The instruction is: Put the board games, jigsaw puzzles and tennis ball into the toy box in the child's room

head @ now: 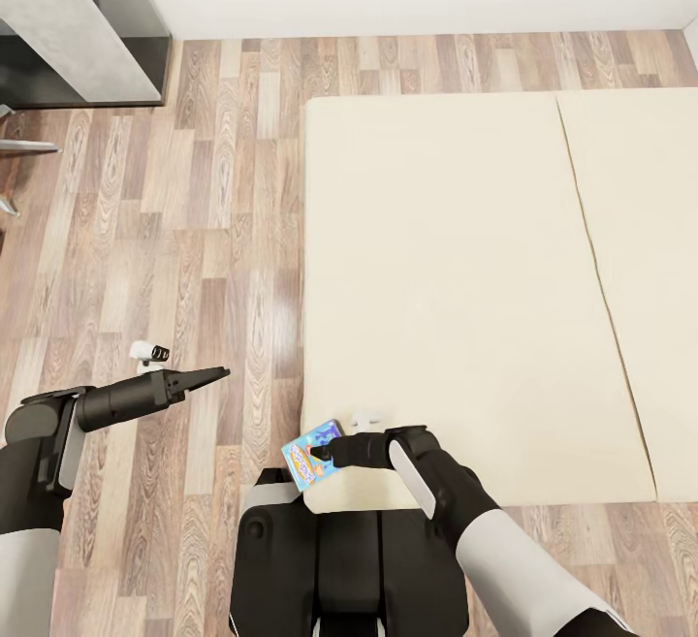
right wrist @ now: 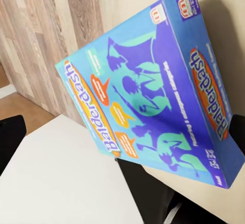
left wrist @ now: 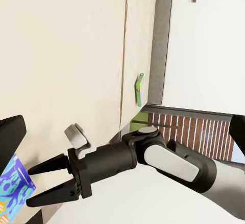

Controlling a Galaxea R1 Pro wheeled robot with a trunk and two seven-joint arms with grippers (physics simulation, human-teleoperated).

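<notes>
Apparently the right hand point(head: 325, 450) is open to grip the blue board game point(head: 312, 463) at the bed point(head: 436, 278) corner for lifting; the left hand point(head: 215, 375) waits open, empty.

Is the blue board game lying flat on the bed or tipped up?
Lying flat. The blue board game sits at the bed's near corner, flat below the open right gripper, one end over the mattress edge.

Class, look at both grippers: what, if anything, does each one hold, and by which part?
The right gripper appears open at the blue board game, holding nothing, over the bed corner. The left gripper is open, holding nothing.
</notes>
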